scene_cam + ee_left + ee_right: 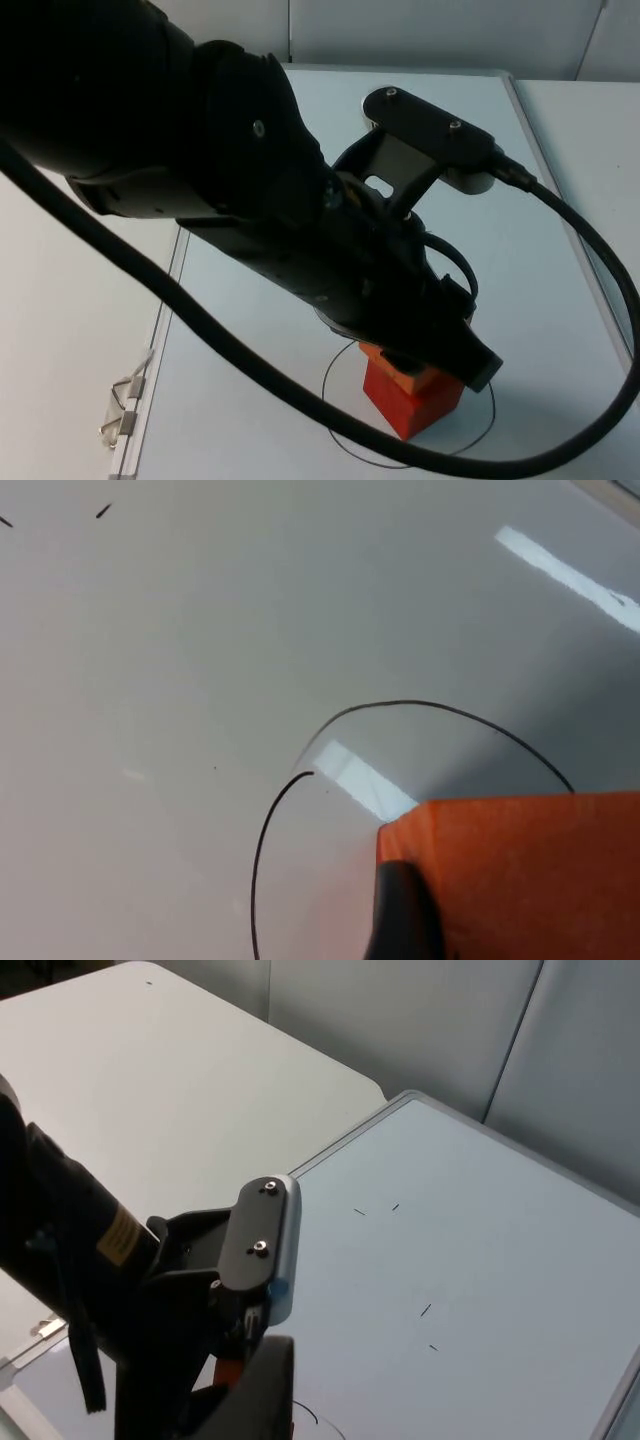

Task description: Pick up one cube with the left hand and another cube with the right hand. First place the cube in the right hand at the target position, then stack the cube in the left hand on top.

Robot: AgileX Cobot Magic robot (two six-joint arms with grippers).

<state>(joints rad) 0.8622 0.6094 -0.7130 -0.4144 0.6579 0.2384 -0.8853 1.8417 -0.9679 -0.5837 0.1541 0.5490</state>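
The left arm (pixel 250 190) reaches long and low across the middle of the table (pixel 560 250), sloping down from the near upper side so that its bulk covers much of the top view. At its far end the left gripper (pixel 425 372) is down over the drawn circle (pixel 478 430), its fingers closed on an orange cube (pixel 395 362). In the left wrist view that cube (pixel 520 870) sits right against one black fingertip (pixel 400 920), pinched at its edge. Directly beneath the gripper, touching the held cube from below, stands a red cube (pixel 412 402), resting on the table inside the circle; the orange one looks to lie on top of it, though whether its weight is fully set down I cannot tell. The thin black ring curves out around the stack on both sides, and the left wrist view shows its arc (pixel 440 708) just beyond the orange cube. Farther off, the right gripper (pixel 262 1390) hangs back above the table, looking across at the left arm's wrist; I cannot tell how its fingers stand. At the table's left edge lie two metal clips (pixel 125 405).
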